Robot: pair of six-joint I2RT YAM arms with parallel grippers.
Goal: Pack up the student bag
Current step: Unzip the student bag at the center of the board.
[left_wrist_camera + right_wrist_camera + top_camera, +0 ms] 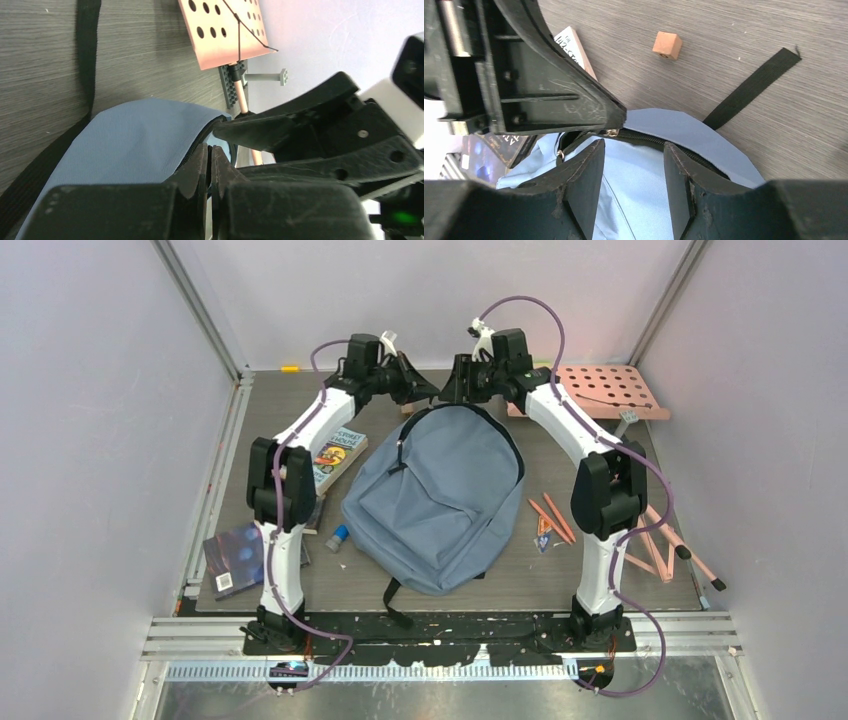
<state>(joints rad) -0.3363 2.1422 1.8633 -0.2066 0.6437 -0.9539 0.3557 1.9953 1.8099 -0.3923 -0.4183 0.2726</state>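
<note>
The student bag [435, 495] lies flat mid-table, grey-blue, with its top toward the far side. Both grippers meet at its top rim. My left gripper [418, 390] [210, 148] is shut, its tips pinched on the dark zipper edge of the student bag [135, 145]. Facing it, my right gripper [462, 390] [634, 145] is open. Its fingers straddle the light blue fabric of the student bag [639, 190] just below the zipper [649, 140], and nothing is pinched between them. A small metal zipper pull [611, 132] sits right at the left gripper's tip.
Two books [338, 460] [235, 560] and a small blue-capped item [338, 537] lie left of the bag. Pencils [552, 520] lie to its right. A pink pegboard [610, 390] stands at the back right. Beyond the rim are a wooden cube [667, 45] and a black strap [751, 87].
</note>
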